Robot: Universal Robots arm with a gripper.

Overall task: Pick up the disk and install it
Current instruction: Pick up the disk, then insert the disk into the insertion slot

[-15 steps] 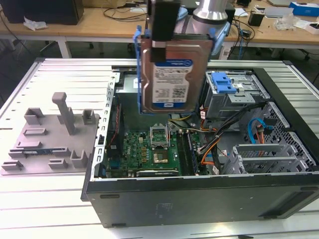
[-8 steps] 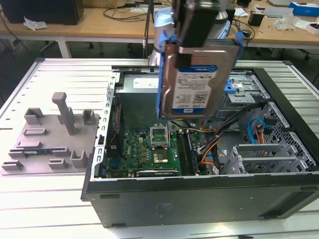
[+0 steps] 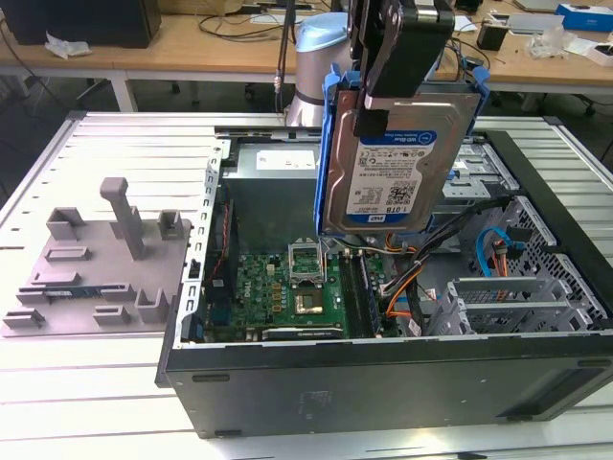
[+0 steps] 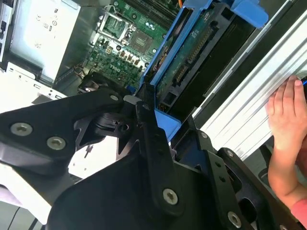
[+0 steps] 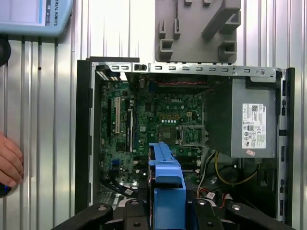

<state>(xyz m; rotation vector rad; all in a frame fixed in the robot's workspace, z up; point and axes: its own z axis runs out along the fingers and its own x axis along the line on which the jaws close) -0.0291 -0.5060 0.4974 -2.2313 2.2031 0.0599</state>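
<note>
The disk (image 3: 395, 177), a silver hard drive with a white-and-blue label in a bright blue bracket, hangs on edge above the open computer case (image 3: 383, 369). My gripper (image 3: 372, 120) comes down from above and is shut on the disk at its upper edge. In the second wrist view the black fingers (image 4: 144, 120) clamp the blue bracket, and the disk's circuit-board side (image 4: 192, 62) faces that camera. In the first wrist view the disk's blue bracket (image 5: 167, 184) sits between the fingers, over the motherboard (image 5: 163, 120).
Inside the case lie the motherboard (image 3: 287, 287), a grey power supply box (image 5: 249, 120) and loose cables (image 3: 402, 287). A metal drive bay (image 3: 479, 163) lies to the right of the disk in the exterior view. A grey fixture (image 3: 96, 259) rests beside the case. A person's hand (image 4: 288, 115) rests on the ribbed table.
</note>
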